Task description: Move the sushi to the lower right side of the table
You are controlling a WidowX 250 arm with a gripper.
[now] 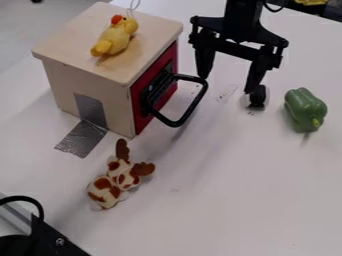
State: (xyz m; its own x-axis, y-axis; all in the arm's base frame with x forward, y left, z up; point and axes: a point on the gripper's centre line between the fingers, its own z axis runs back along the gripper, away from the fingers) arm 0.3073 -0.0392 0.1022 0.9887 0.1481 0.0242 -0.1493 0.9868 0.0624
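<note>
1. One black robot arm (242, 20) comes in at the top, right of centre from where I'm watching, with its gripper (230, 89) hanging over the counter (234, 185)
2. Its fingers (204, 64) stand released, spread well apart, one tip near the box's handle and the other down by the sushi
3. The sushi (264, 95), as best I can make out, is that small, roundish, pale piece with a dark patch; it sits on the upper right part of the counter, at the right-hand fingertip and partly hidden by it, so whether they touch I can't tell
4. Just to the right of the sushi, and apart from it, lies a green bell pepper (305, 107)
5. Over on the upper left stands a pale wooden box (83, 50) with a red front (163, 62) and a black handle (190, 111) jutting out
6. On the box's top lies a yellow toy duck (115, 39) with an orange-red beak, and grey tape (85, 137) joins the box's side to the counter
7. Below the box lies a white plush toy with brown patches (115, 184), and some black equipment (50, 237) fills the lower left corner
</note>
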